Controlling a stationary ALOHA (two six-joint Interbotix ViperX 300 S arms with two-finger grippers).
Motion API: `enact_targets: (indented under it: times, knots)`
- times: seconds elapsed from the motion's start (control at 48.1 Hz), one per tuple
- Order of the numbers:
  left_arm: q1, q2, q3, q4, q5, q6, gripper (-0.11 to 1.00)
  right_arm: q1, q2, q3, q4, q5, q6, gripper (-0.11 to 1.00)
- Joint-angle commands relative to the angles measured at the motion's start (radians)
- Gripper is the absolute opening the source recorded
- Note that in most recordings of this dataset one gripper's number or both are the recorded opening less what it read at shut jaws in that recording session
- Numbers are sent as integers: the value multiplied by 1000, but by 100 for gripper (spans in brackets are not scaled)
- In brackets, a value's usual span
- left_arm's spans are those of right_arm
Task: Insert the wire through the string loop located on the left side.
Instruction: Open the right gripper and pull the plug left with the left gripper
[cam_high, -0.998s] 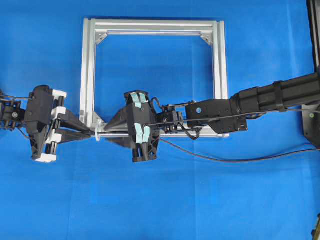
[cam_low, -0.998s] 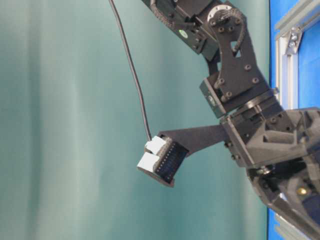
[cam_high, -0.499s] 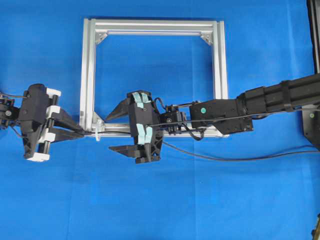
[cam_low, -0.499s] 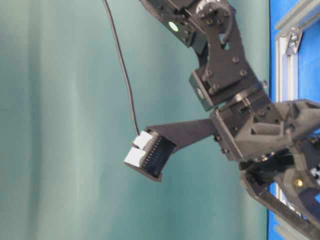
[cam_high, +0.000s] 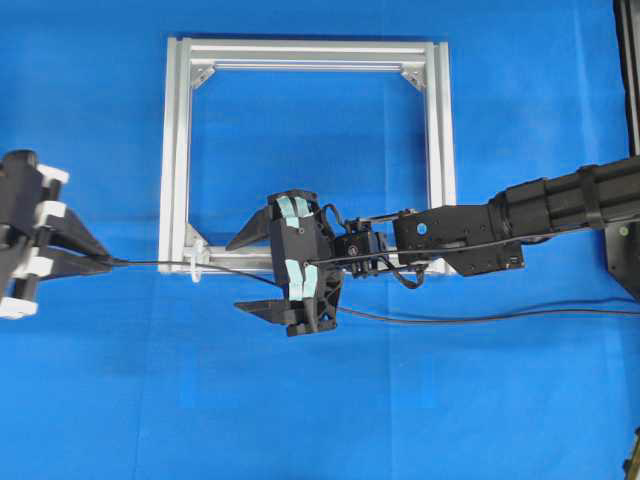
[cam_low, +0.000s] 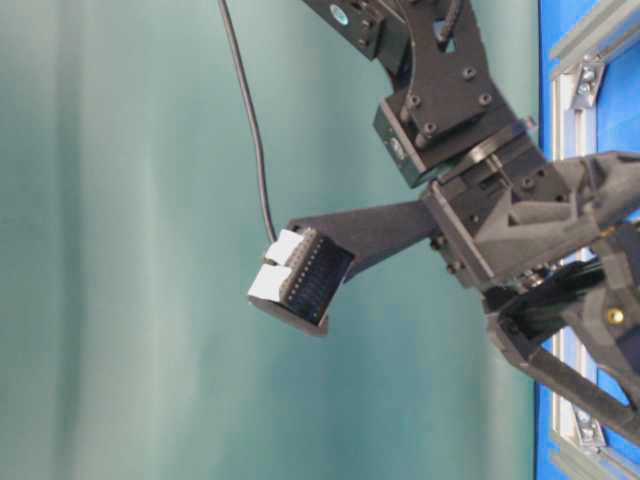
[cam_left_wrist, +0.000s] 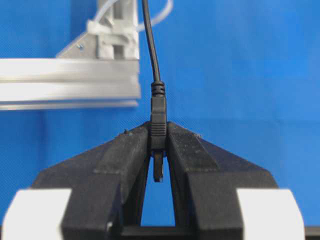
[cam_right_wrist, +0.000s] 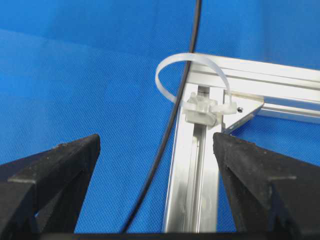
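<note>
The silver frame (cam_high: 175, 150) lies flat on the blue cloth. The white string loop (cam_high: 195, 268) sticks out at its near left corner. The black wire (cam_high: 150, 264) runs through that loop, seen close up as wire (cam_right_wrist: 170, 120) passing inside the loop (cam_right_wrist: 192, 55). My left gripper (cam_high: 100, 262) is left of the frame, shut on the wire's plug (cam_left_wrist: 158, 125), whose tip pokes between the fingers (cam_left_wrist: 130, 150). My right gripper (cam_high: 238, 276) stands open just right of the loop, fingers either side of the wire and the frame rail (cam_right_wrist: 200, 175), touching neither.
The wire's slack (cam_high: 480, 320) trails right across the cloth in front of the frame. My right arm (cam_high: 560, 205) reaches in from the right over the frame's near right corner. A dark fixture (cam_high: 625, 200) stands at the right edge.
My right gripper opened off the wire and drew slightly right. My left gripper moved left away from the frame, pulling the plug and more wire through the loop.
</note>
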Motion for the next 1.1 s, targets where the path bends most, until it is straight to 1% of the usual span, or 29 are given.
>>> enact_targets:
  times: [0.0, 0.104, 0.27, 0.333, 0.478, 0.582, 0.748, 0.873, 1.06, 1.081]
  knots:
    - [-9, -78, -14, 2, 98, -34, 8, 3, -43, -3, 3, -6, 2, 89]
    - [-8, -147, -17, 2, 167, -87, 8, 3, -44, -2, 3, -5, 2, 89]
    - [-8, -209, -26, 2, 367, -172, 8, 3, -44, 0, 3, -5, -2, 89]
    - [-8, -224, -26, 3, 393, -187, 8, 3, -46, 0, 3, -6, -2, 89]
    - [-8, -232, -23, 14, 371, -192, 8, 3, -46, 0, 2, -11, -3, 89]
    - [-8, -235, -23, 14, 337, -187, 8, 3, -46, -2, 2, -11, -3, 89]
    - [-8, -238, -26, 14, 324, -186, 8, 3, -49, 0, 0, -8, -3, 89]
    - [-8, -247, -29, 14, 291, -187, 8, 3, -58, 0, 2, -5, -2, 89]
    - [-8, -255, -23, 14, 290, -187, 9, 6, -66, 0, 3, -5, 0, 89]
    - [-8, -255, -23, 14, 291, -187, 10, 6, -66, 0, 3, -5, 0, 89]
